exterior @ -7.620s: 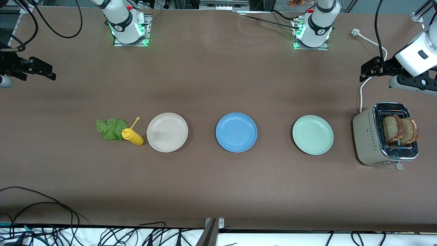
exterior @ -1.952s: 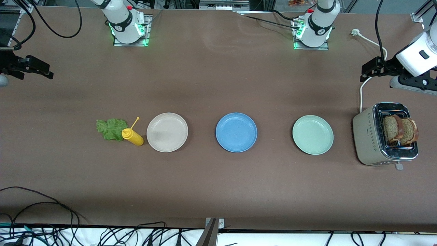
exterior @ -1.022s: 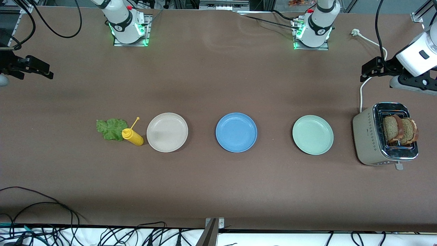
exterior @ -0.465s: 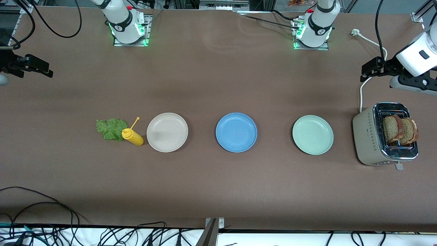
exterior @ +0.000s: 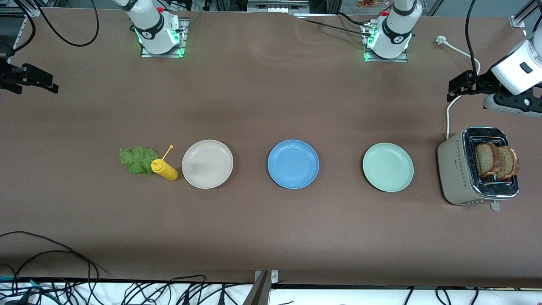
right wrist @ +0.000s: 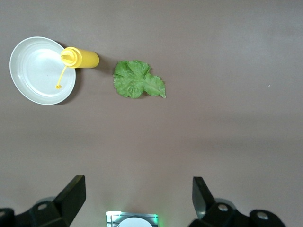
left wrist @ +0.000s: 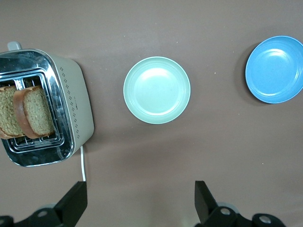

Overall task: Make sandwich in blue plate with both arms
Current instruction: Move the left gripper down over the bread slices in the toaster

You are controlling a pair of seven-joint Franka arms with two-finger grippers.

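Left tool (left wrist: pixel 139 201) hangs over bare counter (exterior: pixel 271 237) at the left arm's end, fingers (left wrist: pixel 75 201) spread wide, nothing betw. them. Under and just beside it: toaster (exterior: pixel 455 169), w/ two brown toast slices (exterior: pixel 496 160) standing upright in its slots. White cord (exterior: pixel 449 114) runs from the toaster past the tool. Mint-green plate (exterior: pixel 388 167) lies near the toaster, toward the counter's middle; blue plate (exterior: pixel 293 164) lies next in the row, well apart from this tool, bare, no food on it.

Right tool (right wrist: pixel 138 198) hangs over bare counter at the right arm's end, fingers (right wrist: pixel 73 196) also spread wide, holding nothing. Lettuce leaf (exterior: pixel 136 159) lies flat on the counter, closest item to this tool but well apart from it. Yellow squeeze bottle (exterior: pixel 165 169) lies on its side near the leaf, cap tether (exterior: pixel 167 151) raised toward the beige plate (exterior: pixel 207 164) just beside it. Blue plate sits one place further along, betw. beige and mint-green plates.

Sandwich parts separate: toast in toaster, leaf on counter.
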